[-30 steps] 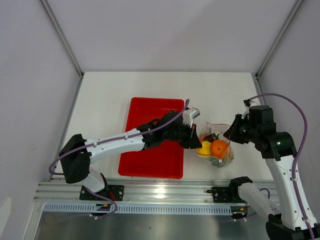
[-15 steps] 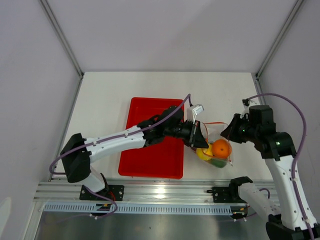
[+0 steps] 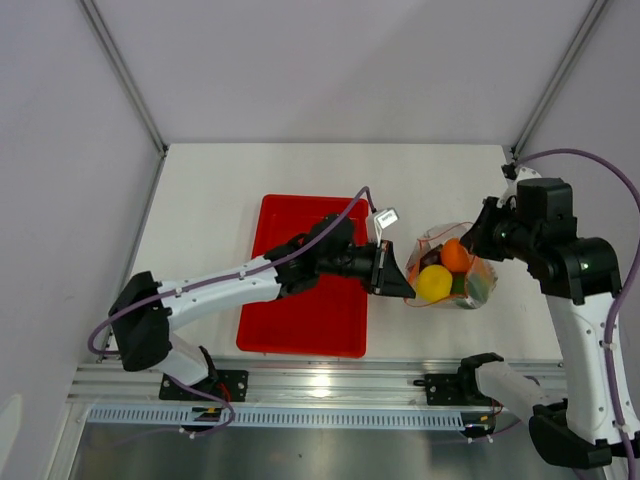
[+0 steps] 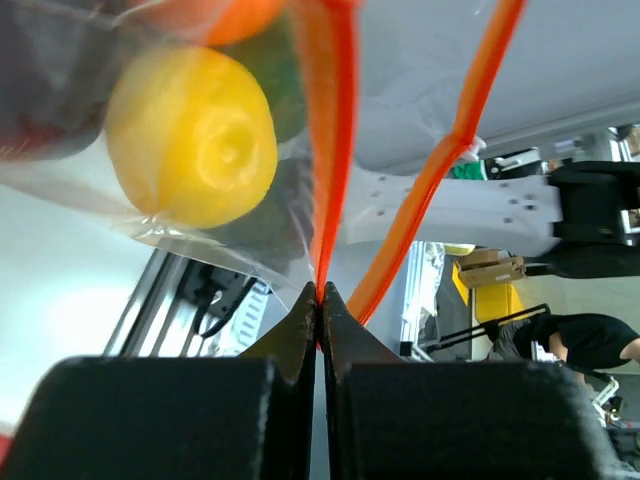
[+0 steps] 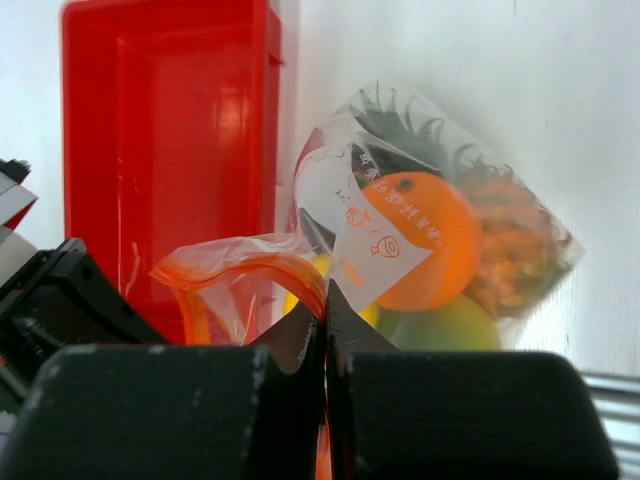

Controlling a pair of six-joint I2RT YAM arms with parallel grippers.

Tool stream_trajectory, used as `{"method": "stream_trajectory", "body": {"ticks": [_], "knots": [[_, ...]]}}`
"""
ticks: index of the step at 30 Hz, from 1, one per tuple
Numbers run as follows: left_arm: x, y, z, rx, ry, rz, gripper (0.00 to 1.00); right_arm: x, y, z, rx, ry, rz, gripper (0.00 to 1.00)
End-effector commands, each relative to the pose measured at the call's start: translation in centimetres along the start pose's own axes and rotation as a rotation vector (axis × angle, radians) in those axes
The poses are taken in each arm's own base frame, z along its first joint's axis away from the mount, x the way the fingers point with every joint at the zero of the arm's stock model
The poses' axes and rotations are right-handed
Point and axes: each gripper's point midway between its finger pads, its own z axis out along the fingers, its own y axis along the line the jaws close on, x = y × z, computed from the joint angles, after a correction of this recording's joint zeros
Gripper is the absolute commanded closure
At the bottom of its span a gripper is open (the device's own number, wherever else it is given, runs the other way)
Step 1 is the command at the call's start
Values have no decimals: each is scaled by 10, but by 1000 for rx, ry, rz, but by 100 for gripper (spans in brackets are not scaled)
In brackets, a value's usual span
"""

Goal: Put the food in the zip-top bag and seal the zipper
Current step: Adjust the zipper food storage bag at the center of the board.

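Sealing remains; fruit bagged

Small toy fruits (image 3: 434, 283) sit inside the clear crinkly zip-top bag (image 3: 480, 288), beside the red rectangular tray (image 3: 300, 330). Left pincer (image 4: 320, 295) and right pincer (image 5: 325, 300) each clamp its red-orange zipper strip (image 4: 335, 120), mouth gaping.

— Where's the zip-top bag (image 3: 452, 275)?
— On my screen it sits just right of the tray (image 3: 300, 300), between the left gripper (image 3: 398, 284) and right gripper (image 3: 480, 243), food (image 3: 434, 283) inside.
— Resting on the table (image 3: 250, 175)?
— Looks lifted off it, though I can't be sure from above. The tray lies flat on it.
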Motion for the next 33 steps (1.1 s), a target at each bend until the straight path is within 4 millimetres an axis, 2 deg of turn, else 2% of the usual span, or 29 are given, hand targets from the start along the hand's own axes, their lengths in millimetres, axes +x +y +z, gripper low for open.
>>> {"method": "stream_trajectory", "body": {"ticks": [1,2,3,4,5,7,8,11,14,16,20,22,24,25,27,28,30,31,33], "knots": [[-8,-35,-8,94,-51,22,99,14,-4,5,11,54,2,100],[-9,-29,-6,78,-54,0,99,13,-4,15,8,50,-2,100],[-6,-22,-2,68,-44,-14,99,19,-7,28,16,79,2,100],[-4,-12,6,53,-35,-33,99,37,-13,47,25,142,5,100],[-4,-7,10,45,-27,-49,100,37,-13,59,18,139,6,100],[-6,-3,17,58,-19,-58,99,50,-19,77,32,186,8,100],[-5,6,22,38,-12,-78,99,58,-23,84,48,207,5,100],[-12,6,25,31,-20,-80,99,58,-20,79,38,191,-19,100],[-29,0,23,2,-45,-51,99,53,-8,60,-25,133,-36,100],[-40,-1,22,-12,-70,-34,99,57,1,48,-80,125,-34,100],[-53,2,15,-51,-113,-30,99,74,14,40,-166,160,-33,100],[-60,0,9,-53,-147,-35,100,82,13,42,-173,171,-40,100],[-63,2,6,-70,-164,-44,99,83,11,40,-175,139,-49,90],[-67,2,3,-86,-186,-51,99,85,8,42,-165,135,-51,78],[-71,3,1,-102,-206,-65,99,85,6,40,-163,119,-56,68],[-71,9,-1,-138,-213,-93,99,85,5,39,-157,115,-57,58],[-72,12,-2,-157,-225,-128,99,83,5,35,-158,99,-58,49],[-71,16,-3,-177,-227,-150,99,81,5,32,-156,89,-61,40],[-75,17,-5,-191,-247,-168,100,79,3,28,-149,78,-67,31]]}}
